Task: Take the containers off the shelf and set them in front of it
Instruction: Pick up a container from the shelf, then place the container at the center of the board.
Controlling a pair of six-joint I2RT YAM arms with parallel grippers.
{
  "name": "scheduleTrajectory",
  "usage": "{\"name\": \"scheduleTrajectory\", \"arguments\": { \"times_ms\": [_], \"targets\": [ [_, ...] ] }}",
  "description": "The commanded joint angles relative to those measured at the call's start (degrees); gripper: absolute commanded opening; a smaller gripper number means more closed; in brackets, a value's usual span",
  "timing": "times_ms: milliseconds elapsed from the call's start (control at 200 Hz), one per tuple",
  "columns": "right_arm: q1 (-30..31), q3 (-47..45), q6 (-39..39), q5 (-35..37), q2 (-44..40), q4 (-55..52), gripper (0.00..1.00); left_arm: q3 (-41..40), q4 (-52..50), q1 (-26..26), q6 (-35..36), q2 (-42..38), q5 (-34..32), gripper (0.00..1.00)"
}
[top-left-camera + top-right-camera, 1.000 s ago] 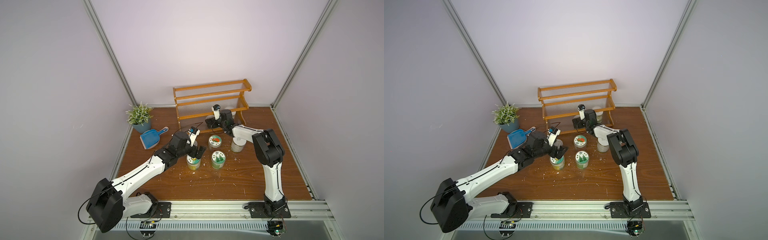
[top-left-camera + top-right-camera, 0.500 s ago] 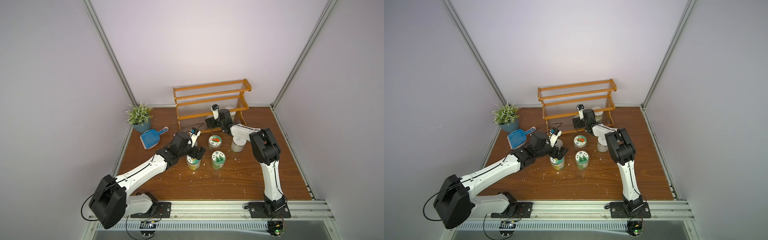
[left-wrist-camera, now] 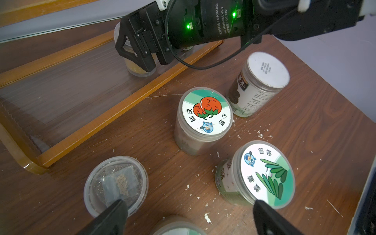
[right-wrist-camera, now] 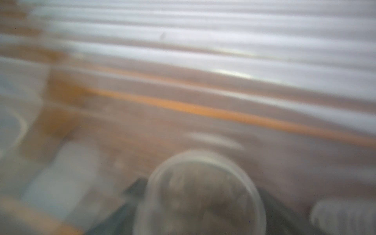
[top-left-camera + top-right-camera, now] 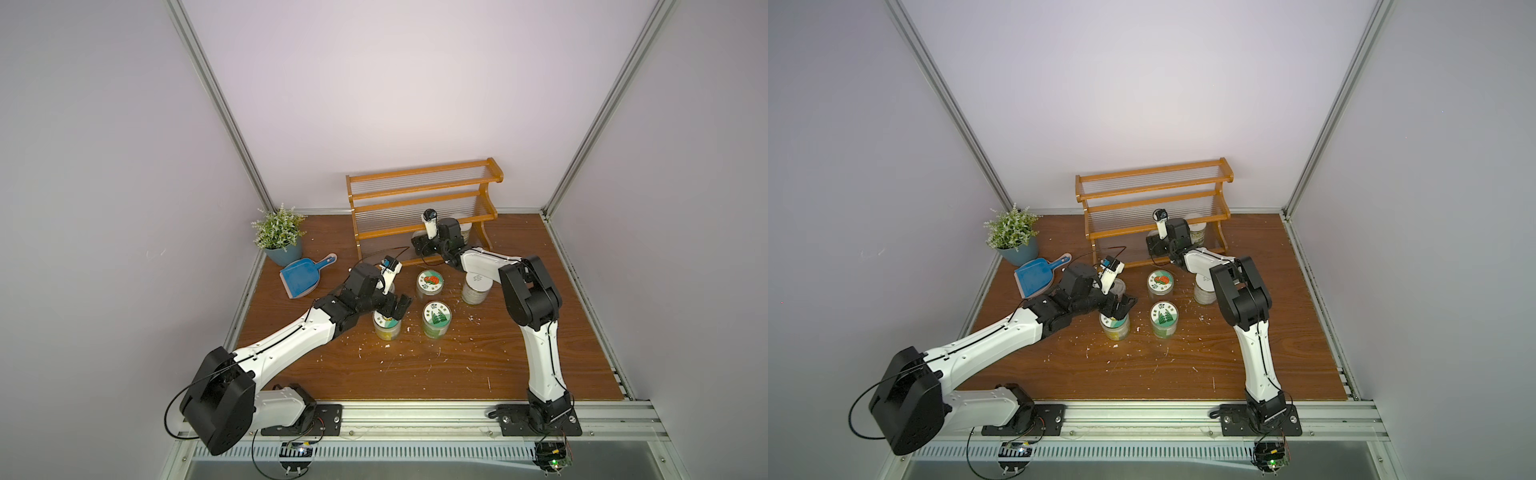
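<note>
The orange-brown shelf [image 5: 415,201] stands at the back wall. My right gripper [image 3: 138,59] reaches onto its bottom tier, and its fingers flank a clear cup [image 4: 201,199] with yellowish contents; blur hides whether they touch it. Another container [image 5: 1198,232] stands on that tier to the right. In front of the shelf stand a tomato-lid jar [image 5: 429,282], a leaf-lid jar [image 5: 435,318], a white-lid jar [image 5: 477,286] and a clear cup [image 3: 116,185] with grey contents. My left gripper [image 3: 189,217] hangs open just above a green-lid jar [image 5: 386,328].
A plant in a blue pot [image 5: 282,237] and a blue dustpan [image 5: 301,278] sit at the left near the wall. White crumbs are scattered over the wooden floor [image 5: 457,365]. Walls close in on three sides.
My right gripper's fingers have drawn in around the clear cup on the bottom tier. The left arm has hardly moved, and its gripper stays open.
</note>
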Motion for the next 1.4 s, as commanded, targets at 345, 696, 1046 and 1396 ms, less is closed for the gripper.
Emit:
{"name": "scheduleTrajectory", "arguments": {
  "times_ms": [345,696,1046,1396],
  "targets": [
    [0.02,-7.61,-1.79,-0.67,-11.37,0.71,0.83,-0.59,-0.18,0.72,0.61,-0.35,0.61,1.0],
    [0.02,-12.51,-1.97,-2.17,-18.05,-0.92,0.83,-0.7,0.17,0.76,0.52,-0.2,0.77,1.0],
    [0.02,-17.89,-2.76,-4.39,-27.33,-6.26,0.83,-0.64,0.46,0.76,0.54,-0.11,1.13,1.0],
    [0.11,-28.63,-2.24,-6.74,-46.14,-14.5,0.83,-0.48,0.67,0.86,0.44,-0.59,1.39,1.0]
  ]
}}
